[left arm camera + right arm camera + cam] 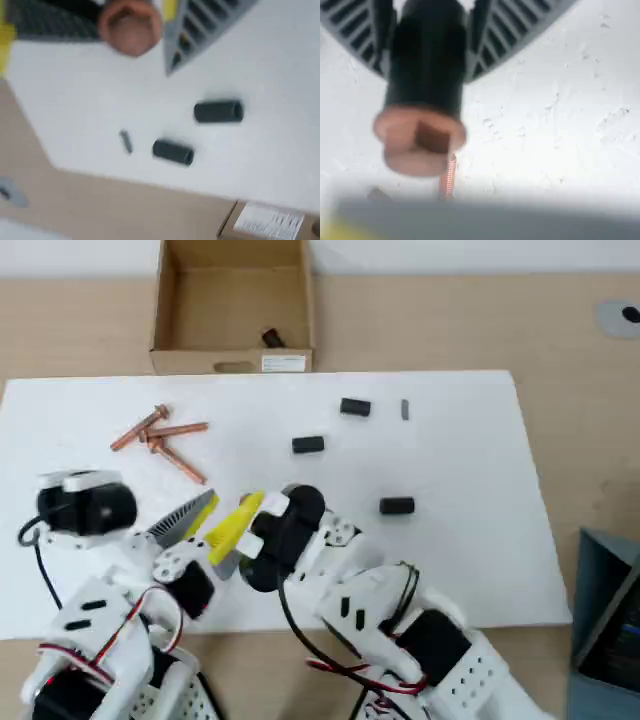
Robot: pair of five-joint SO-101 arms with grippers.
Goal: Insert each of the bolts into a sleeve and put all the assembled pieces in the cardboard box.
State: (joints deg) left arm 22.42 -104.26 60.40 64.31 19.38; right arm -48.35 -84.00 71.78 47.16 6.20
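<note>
right wrist view has the right hand clamped on a black sleeve, a copper bolt seated in it, head out, over the white surface. whether the left hand is apart or together i cannot tell. judging by this, keep the squeeze firm and the bolt head level while carrying it to the cardboard box.

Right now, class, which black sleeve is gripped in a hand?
The sleeve clamped in the right hand, a copper bolt head showing at its end. The other three sleeves lie loose on the white sheet.
</note>
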